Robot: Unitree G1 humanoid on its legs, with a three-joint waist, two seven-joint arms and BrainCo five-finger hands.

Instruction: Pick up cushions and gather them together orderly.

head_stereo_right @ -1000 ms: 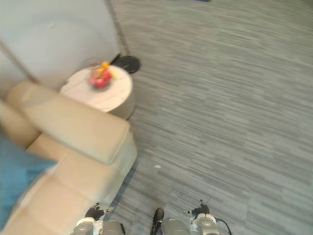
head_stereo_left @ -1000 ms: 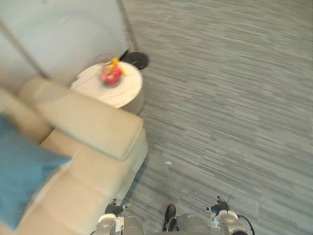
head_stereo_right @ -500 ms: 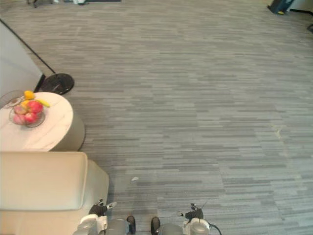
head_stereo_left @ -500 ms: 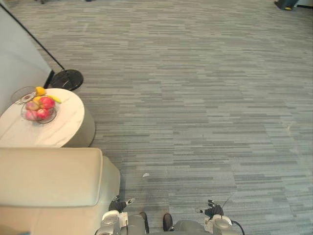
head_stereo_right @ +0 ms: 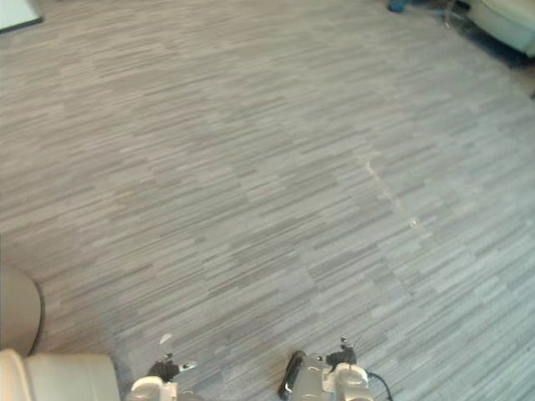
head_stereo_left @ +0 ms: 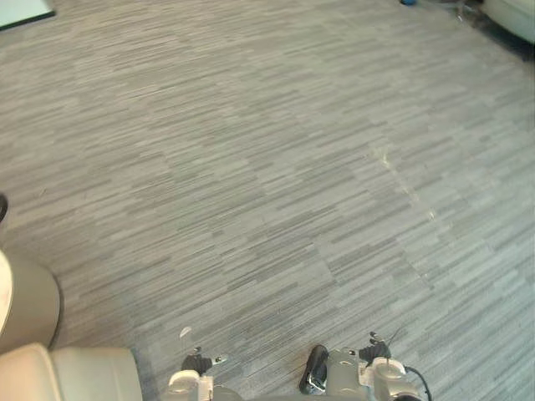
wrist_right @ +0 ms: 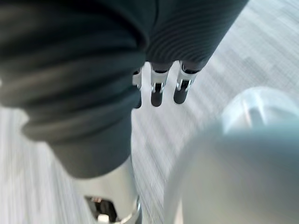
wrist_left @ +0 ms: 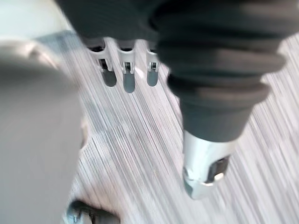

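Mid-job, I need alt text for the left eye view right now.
Grey striped carpet stretches across the room ahead. At the lower left are the corner of a cream sofa and the curved edge of a low table, with a small white scrap on the carpet nearby. Pale furniture sits at the far upper right.

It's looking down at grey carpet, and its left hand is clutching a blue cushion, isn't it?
Not quite. The left hand clutches nothing: the left wrist view shows it open and empty above the grey carpet. The rest of what you said holds.
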